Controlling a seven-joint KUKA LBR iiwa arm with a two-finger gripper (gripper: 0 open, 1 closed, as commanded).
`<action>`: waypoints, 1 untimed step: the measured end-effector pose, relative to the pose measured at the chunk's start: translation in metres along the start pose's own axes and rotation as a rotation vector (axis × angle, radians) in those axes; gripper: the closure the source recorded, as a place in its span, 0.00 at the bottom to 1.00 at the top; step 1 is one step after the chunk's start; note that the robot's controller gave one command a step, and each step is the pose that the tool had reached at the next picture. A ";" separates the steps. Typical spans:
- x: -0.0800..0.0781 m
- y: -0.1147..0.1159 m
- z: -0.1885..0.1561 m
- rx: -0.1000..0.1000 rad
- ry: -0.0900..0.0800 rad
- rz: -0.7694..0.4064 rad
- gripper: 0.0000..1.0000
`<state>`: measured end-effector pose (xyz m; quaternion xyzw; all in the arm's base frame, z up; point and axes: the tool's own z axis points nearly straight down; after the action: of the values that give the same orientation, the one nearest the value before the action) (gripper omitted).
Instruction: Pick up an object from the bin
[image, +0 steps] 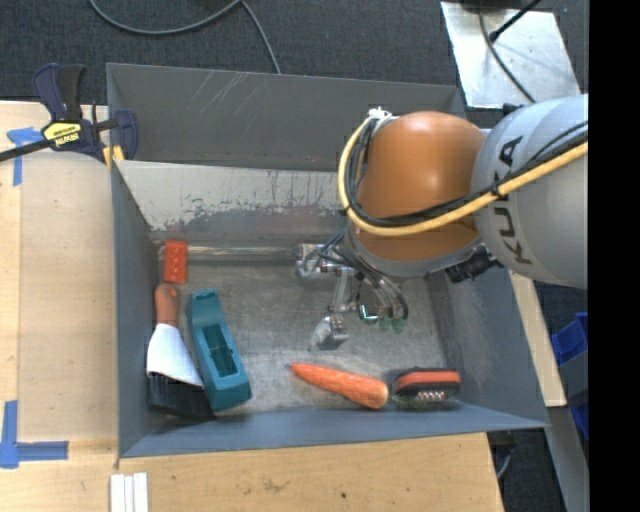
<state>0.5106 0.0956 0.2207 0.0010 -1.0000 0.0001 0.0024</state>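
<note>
Nearest the camera, along the near wall: an orange carrot (340, 386), smooth and tapered, lying flat. Its long axis runs roughly along that wall, thin tip to the view's left, blunt end touching or just short of a small red-and-black brush (428, 387) in the near right corner. Left of them is a teal plastic holder (216, 351), boxy with hard edges, leaning against a hand brush (168, 362) that has a wooden handle, a white band and black bristles. Further in, the gripper (352, 322) hangs over bare bin floor (270, 325) mid-bin, nothing in it. The fingers show below the orange wrist cover, spread apart, so it looks open. My read is that the carrot is your closest candidate: it sits just toward the near wall from the gripper, slightly right. If you go for it, you'd want the closing direction across the carrot's width, not along it. It's round and slick, so it may roll. Farthest back, a small orange block (175, 262) sits by the far left corner, well apart from the gripper.
</note>
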 end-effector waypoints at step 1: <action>-0.002 0.000 -0.003 -0.001 -0.007 0.001 0.00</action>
<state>0.5123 0.0954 0.2241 0.0002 -1.0000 -0.0005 -0.0013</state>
